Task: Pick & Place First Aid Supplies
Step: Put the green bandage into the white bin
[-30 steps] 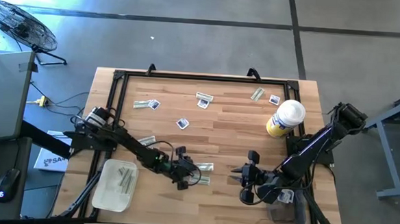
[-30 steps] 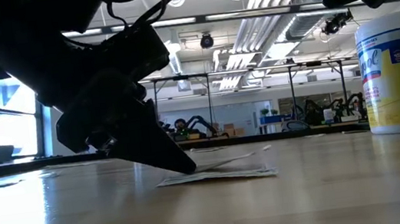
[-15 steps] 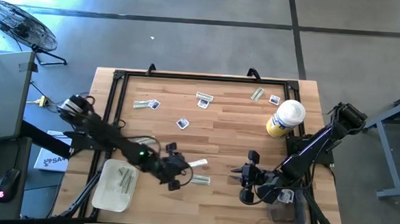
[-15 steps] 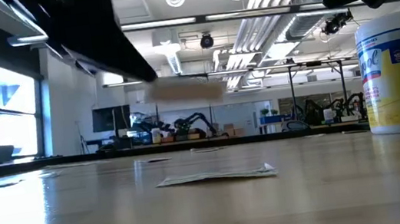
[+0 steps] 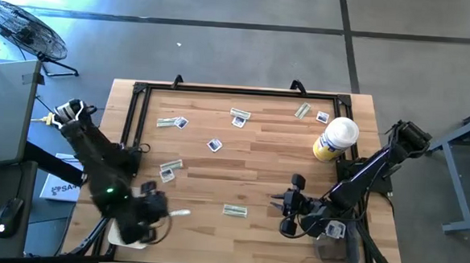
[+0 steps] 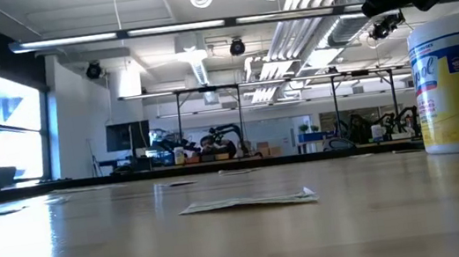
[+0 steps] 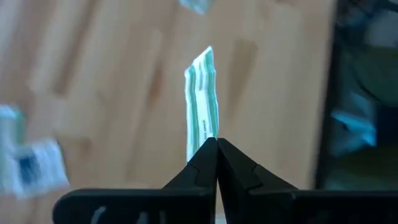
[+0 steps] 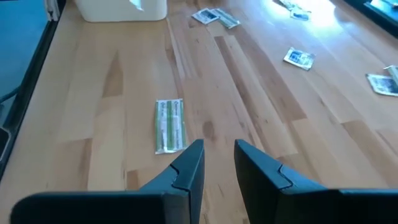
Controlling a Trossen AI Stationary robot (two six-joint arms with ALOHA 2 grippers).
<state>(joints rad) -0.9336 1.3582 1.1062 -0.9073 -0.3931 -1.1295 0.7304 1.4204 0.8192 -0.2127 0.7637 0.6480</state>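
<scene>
On the wooden worktop (image 5: 258,161) the yellow bottle (image 5: 334,139) stands at the far right, and a white container (image 5: 125,232) sits at the near left corner, mostly hidden under the left arm. Several first aid packets lie scattered at the far side. The left gripper (image 5: 164,214) hovers beside the container, its fingers (image 7: 202,163) pressed together on one end of a greenish strip (image 7: 203,109), whose long axis points away from the fingers. The drop probably needs the strip over the container. The right gripper (image 8: 219,155) waits at the near right, fingers slightly spread, and another strip (image 8: 169,125) lies just ahead of it.
</scene>
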